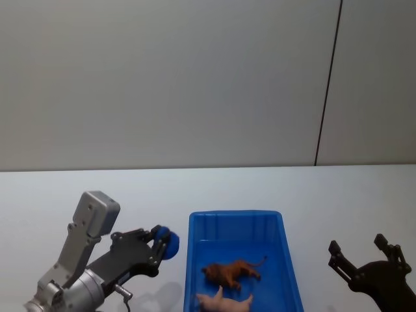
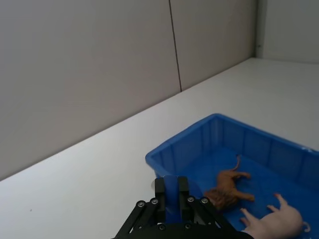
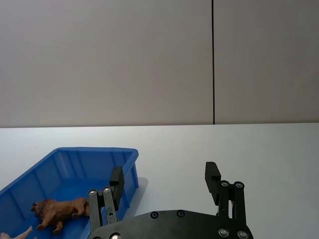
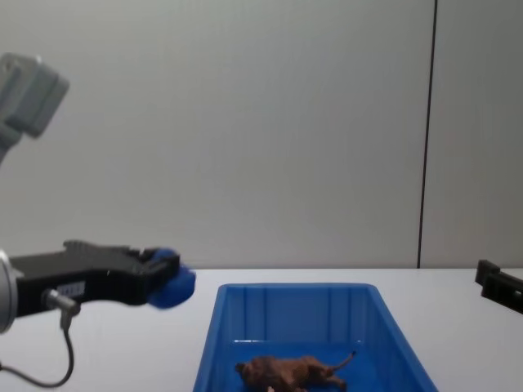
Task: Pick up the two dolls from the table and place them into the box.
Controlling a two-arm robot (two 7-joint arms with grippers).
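Blue plastic box (image 1: pixel 286 260), rectangular with sloping walls and a thick rim, standing on the white counter (image 1: pixel 260 188) at the six o'clock part of the head view, its long side running toward twelve o'clock. Brown four-legged toy animal (image 1: pixel 231 272) with a thin tail, lying on its side on the box floor, tail pointing toward three o'clock in the head view. Pale pink toy animal (image 1: pixel 224 302), also on its side on the box floor, just beside the brown one on the six o'clock side. Dark-blue toy (image 1: pixel 168 243) with a rounded end, clenched between the fingers of the left pincer (image 1: pixel 162 244); it is held in the air above the counter, just outside the box's nine o'clock wall, at roughly rim height in the chest view. Left arm, grey with a black hand, entering from the seven o'clock corner of the head view and pointing toward the box. Right pincer (image 1: pixel 361 248), black, at about four o'clock in the head view, well apart from the box's three o'clock wall, its two fingers spread wide with nothing between them. Grey panelled wall behind the counter, with one dark vertical seam.
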